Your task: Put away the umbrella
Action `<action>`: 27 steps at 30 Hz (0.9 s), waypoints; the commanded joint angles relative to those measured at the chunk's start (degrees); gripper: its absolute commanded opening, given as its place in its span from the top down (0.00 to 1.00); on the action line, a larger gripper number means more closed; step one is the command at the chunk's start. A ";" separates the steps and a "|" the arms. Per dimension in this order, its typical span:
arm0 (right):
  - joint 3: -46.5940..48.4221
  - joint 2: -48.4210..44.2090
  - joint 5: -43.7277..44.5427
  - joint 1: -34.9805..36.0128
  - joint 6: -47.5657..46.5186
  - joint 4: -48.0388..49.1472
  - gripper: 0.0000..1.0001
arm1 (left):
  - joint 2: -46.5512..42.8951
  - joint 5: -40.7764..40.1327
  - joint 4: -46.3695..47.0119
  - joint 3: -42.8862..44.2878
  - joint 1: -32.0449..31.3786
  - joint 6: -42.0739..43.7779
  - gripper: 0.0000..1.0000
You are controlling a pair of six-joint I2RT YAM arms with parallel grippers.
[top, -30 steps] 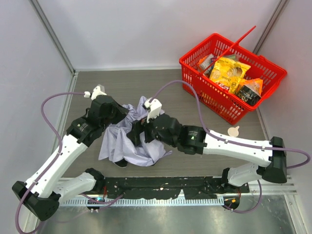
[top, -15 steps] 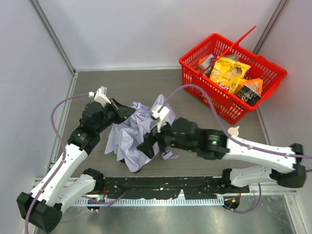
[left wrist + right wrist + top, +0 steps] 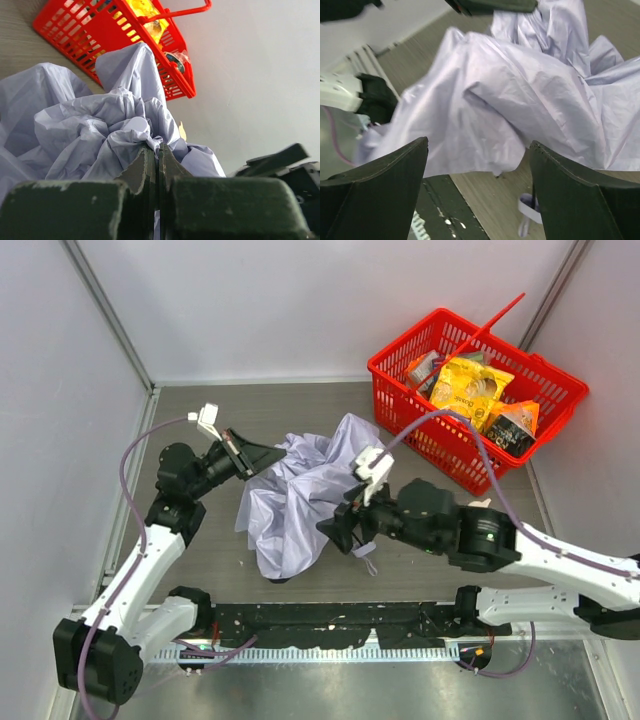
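A compact folding umbrella of pale lavender-white fabric point(image 3: 300, 495) hangs slack and crumpled above the grey wood-grain worktop point(image 3: 200, 410), in the middle ground between the two arms. It is not rolled or fastened. Its canopy spreads in loose folds, and a dark end point(image 3: 276, 580) peeks from under the near edge.

The left pincer point(image 3: 280, 453) is closed on a bunched ridge of this fabric. The left wrist view shows the two dark fingers point(image 3: 142, 167) pressed together with a pleat caught between them. Holding this far-left edge up seems meant to keep the cloth taut and lifted, so the folds hang in one direction rather than sprawling flat.

The right pincer point(image 3: 479, 145) stands wide open and grips nothing. It hovers at the near-right side of the umbrella and faces the loose cloth, with a pale loop strap point(image 3: 527, 210) dangling just below it. That pose suits a second hold on the free fabric or the strap, which would let the canopy be gathered around its shaft.

A red plastic shopping basket point(image 3: 440, 450) sits in the far-right corner, well apart from the umbrella, with yellow snack packets point(image 3: 470, 385) inside it. Judging by the slack canopy, the task is at the gathering stage, and the fabric has not yet been wrapped.
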 commanded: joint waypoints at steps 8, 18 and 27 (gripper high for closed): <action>0.28 10.70 2.15 -1.16 -6.05 8.32 0.05 | -4.44 6.21 1.91 4.71 0.02 0.02 1.00; -0.16 16.51 2.77 -7.05 -4.29 17.99 0.05 | -4.71 9.73 5.60 4.01 -1.91 -2.53 1.00; -2.00 21.26 -4.52 -10.74 -8.77 24.05 0.05 | -3.13 14.39 13.68 3.92 -5.42 -6.31 1.00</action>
